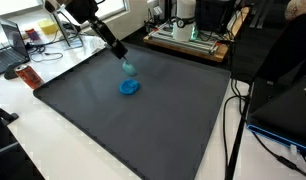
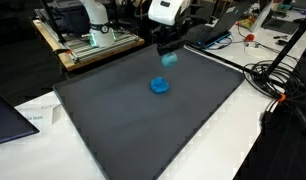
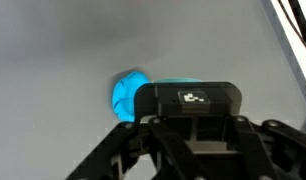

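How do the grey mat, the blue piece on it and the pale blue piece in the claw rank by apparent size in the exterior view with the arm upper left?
1. grey mat, by far the largest
2. blue piece
3. pale blue piece, somewhat smaller, perhaps partly hidden

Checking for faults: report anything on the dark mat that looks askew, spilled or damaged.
Nothing stands out. The dark mat lies flat, a blue piece sits on it, and the hand holds a lighter blue piece above it; no spill shows.
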{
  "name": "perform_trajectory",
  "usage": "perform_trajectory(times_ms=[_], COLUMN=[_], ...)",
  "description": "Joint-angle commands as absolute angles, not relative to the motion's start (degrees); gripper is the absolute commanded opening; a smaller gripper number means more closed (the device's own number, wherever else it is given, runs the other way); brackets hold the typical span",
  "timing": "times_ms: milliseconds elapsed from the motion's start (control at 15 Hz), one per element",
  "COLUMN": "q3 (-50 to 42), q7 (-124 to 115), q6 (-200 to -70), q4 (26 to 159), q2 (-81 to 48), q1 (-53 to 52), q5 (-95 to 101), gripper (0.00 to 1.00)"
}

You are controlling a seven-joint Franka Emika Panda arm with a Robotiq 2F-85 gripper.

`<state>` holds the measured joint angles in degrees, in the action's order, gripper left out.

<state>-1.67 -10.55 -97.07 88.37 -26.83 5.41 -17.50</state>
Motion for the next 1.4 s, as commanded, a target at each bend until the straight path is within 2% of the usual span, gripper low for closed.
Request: perform_trajectory(times_ms=[0,333,400,933,1333], q3=[-2.0,-2.0,-2.0,-3.0,-3.5], q7=[-10.4,-10.4,-10.4,-11.8,-12.4], q6=[-96.9,-96.9,-96.9,-112.8,-117.2], q4=[88.2,88.2,88.2,89.2,89.4], q2=[-27.0,-27.1,-27.1,-29.0,-32.0], q1=[5.2,5.2,5.2,1.9,-0.2], q5=[-17.6,-17.6,-17.6,-11.0,-3.5], gripper=[0.47,0.47,0.22,0.22,0.22])
